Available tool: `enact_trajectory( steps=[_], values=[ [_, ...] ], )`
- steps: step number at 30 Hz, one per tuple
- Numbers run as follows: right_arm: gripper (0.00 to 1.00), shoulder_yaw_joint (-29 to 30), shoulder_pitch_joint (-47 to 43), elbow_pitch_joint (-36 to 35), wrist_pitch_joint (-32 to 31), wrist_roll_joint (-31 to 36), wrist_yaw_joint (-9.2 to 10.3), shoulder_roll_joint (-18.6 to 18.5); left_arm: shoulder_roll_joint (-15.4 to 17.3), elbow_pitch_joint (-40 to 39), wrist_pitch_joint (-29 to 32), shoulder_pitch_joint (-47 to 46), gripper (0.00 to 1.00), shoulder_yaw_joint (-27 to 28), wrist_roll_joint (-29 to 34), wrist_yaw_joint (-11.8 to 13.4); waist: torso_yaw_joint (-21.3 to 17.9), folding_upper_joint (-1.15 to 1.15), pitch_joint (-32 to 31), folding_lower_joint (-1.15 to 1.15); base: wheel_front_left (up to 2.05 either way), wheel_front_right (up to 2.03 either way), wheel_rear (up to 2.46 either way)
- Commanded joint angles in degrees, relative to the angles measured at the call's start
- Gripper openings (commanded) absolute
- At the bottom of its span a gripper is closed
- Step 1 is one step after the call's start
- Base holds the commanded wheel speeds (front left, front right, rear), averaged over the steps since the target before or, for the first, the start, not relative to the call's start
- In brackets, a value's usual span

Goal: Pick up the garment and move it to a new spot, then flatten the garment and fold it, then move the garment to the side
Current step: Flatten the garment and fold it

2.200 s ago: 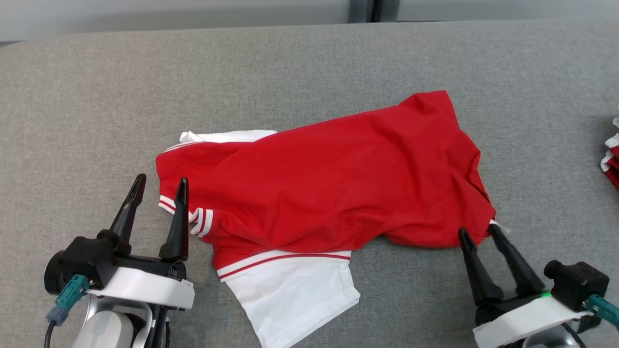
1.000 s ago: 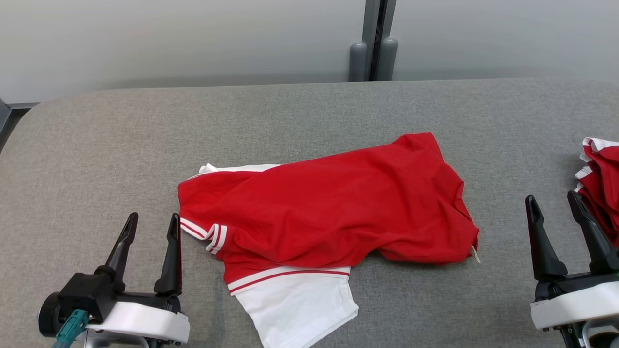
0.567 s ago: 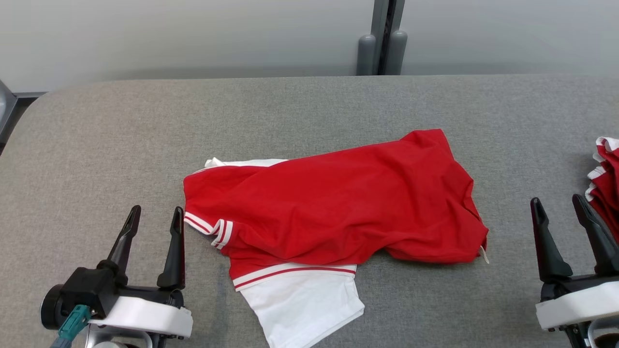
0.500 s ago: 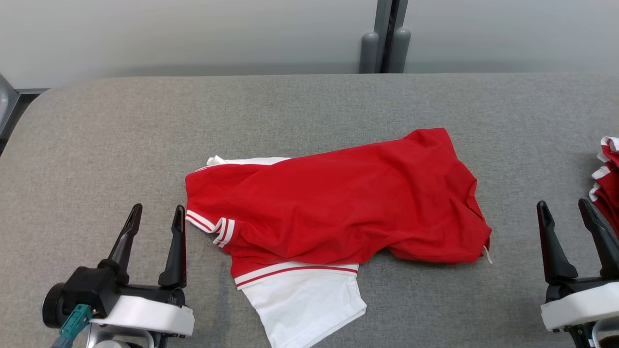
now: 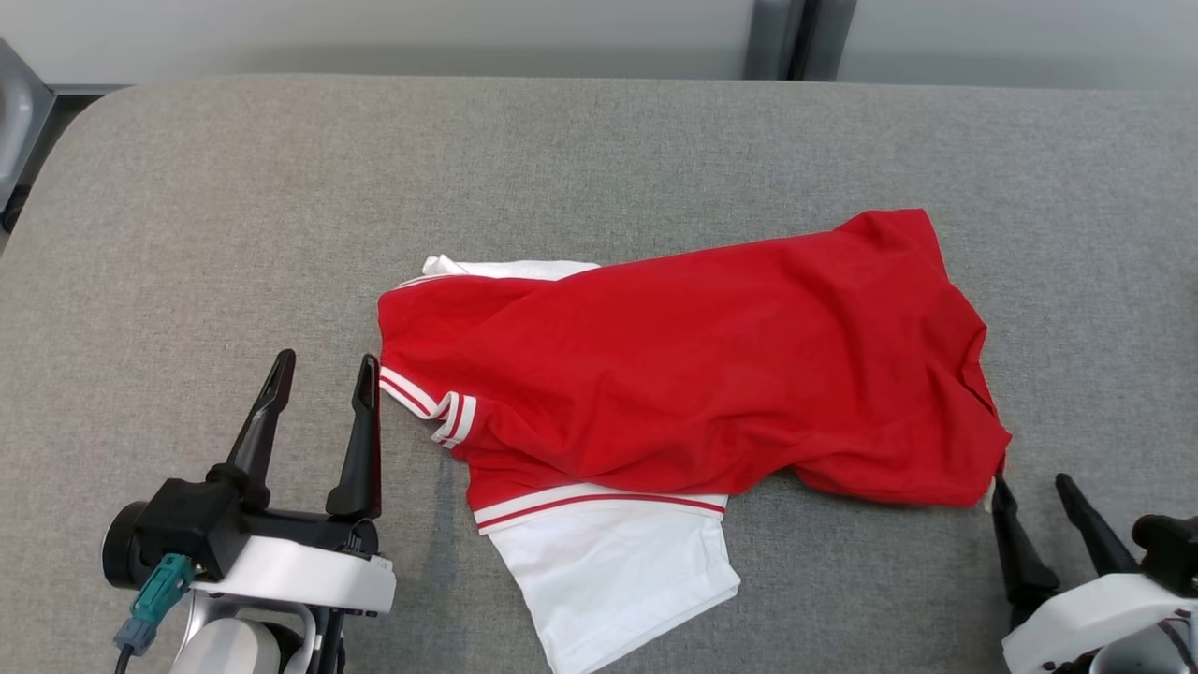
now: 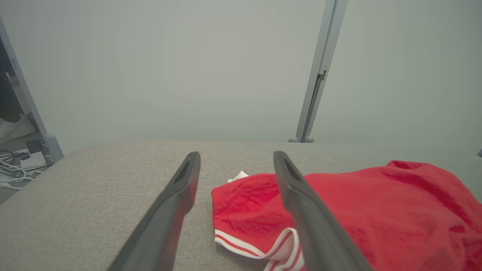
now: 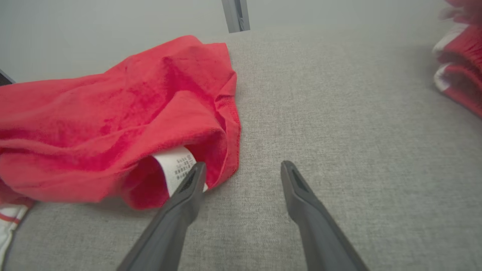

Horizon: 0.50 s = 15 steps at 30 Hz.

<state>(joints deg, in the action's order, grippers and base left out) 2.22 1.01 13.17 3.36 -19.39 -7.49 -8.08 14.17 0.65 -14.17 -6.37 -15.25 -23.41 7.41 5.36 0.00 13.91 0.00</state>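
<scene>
A red garment (image 5: pixel 693 374) with white striped trim and a white panel (image 5: pixel 608 580) lies crumpled across the middle of the grey table. My left gripper (image 5: pixel 326 360) stands open just left of the striped sleeve (image 5: pixel 440 412), its right finger close beside it. In the left wrist view the left gripper (image 6: pixel 236 154) frames the garment's (image 6: pixel 376 203) left edge. My right gripper (image 5: pixel 1031 482) is open at the garment's lower right corner. In the right wrist view the right gripper (image 7: pixel 244 164) has its left finger against the white label (image 7: pixel 175 165) under the red hem (image 7: pixel 113 113).
The grey padded table (image 5: pixel 187 234) reaches to a pale wall with a grey post (image 6: pixel 316 75). A second heap of red and white cloth (image 7: pixel 459 64) lies to the far right. Cables (image 6: pixel 15 165) lie on the floor beyond the table's left end.
The head camera has tilted down and shifted. My right gripper has come in from beside the far-right heap to the garment's lower right corner. The left gripper keeps its place by the sleeve.
</scene>
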Motion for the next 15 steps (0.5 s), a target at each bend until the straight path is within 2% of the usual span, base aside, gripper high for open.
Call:
enact_trajectory(
  steps=[1, 5, 6, 7, 9, 15],
  values=[
    [1.00, -0.5, 0.9, 1.0, 0.4, -0.3, 0.00, -0.6, 0.2, 0.3, -0.2, -0.8, 1.00, 0.2, 0.3, -0.1, 0.1, 0.00, 0.3, 0.00, 0.00, 0.00, 0.00],
    [1.00, -2.6, 2.8, 4.1, 1.5, -1.5, 0.00, -1.0, 0.1, 0.7, -0.5, -1.5, 1.00, 0.3, 0.4, -0.3, 0.1, 0.00, 0.8, 0.00, 0.00, 0.00, 0.00],
    [0.94, -3.2, 3.4, 4.8, 1.7, -1.8, 0.00, -1.1, 0.1, 0.8, -0.5, -1.5, 1.00, 0.3, 0.4, -0.3, 0.0, 0.00, 1.0, 0.00, 0.00, 0.00, 0.00],
    [0.43, -4.0, 3.8, 5.5, 1.7, -2.1, 0.00, -1.3, 0.1, 0.9, -0.6, -1.6, 1.00, 0.4, 0.4, -0.4, 0.0, 0.00, 1.1, 0.00, 0.00, 0.00, 0.00],
    [0.00, -4.8, 4.6, 6.4, 1.9, -2.8, 0.00, -1.5, 0.1, 1.0, -0.7, -1.5, 1.00, 0.4, 0.5, -0.4, -0.1, 0.00, 1.3, 0.00, 0.00, 0.00, 0.00],
    [0.00, -5.0, 5.6, 6.0, 3.4, -3.9, 0.00, -3.2, 0.1, 1.3, -0.8, -1.7, 1.00, 0.8, 0.6, -0.3, -0.8, 0.00, 1.3, 0.00, 0.00, 0.00, 0.00]
  ],
)
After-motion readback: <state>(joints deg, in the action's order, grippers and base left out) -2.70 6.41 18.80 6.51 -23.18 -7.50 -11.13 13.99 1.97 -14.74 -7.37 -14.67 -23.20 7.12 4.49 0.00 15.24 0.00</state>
